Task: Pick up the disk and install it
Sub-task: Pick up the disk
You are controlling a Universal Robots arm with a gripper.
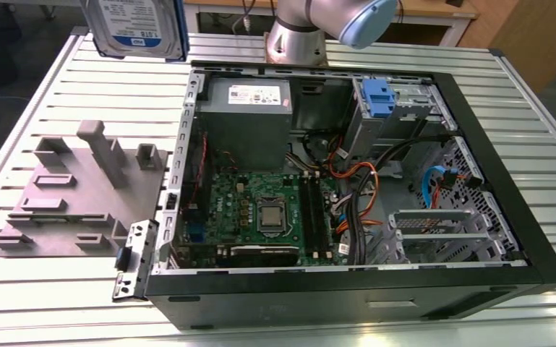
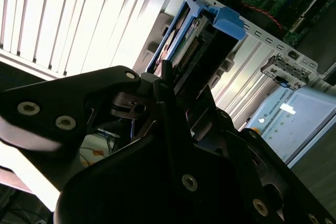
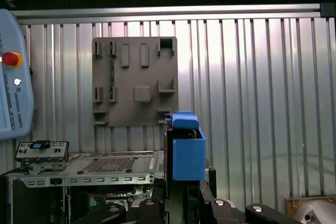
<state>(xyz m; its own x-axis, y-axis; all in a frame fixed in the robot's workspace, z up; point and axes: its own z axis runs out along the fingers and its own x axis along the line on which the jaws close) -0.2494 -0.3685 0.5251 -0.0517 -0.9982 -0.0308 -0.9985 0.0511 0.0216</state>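
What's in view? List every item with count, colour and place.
disk: one, silver-grey with blue rails, held above the table
computer case: one, black, open, on the table
power supply: one, grey, inside the case
motherboard: one, green, inside the case
fixture plate: one, grey, on the table beside the case
table: one, silver, slatted, under the case
teach pendant: one, pale blue, near the case
arm: one, silver with blue cap, beyond the case
claw: one, black, shut on the disk

Exterior view looks steeply down on the computer case (image 1: 335, 289). Both wrist views sit close behind the gripper (image 3: 182, 190), apparently sharing the disk (image 3: 187, 153) ahead of it.
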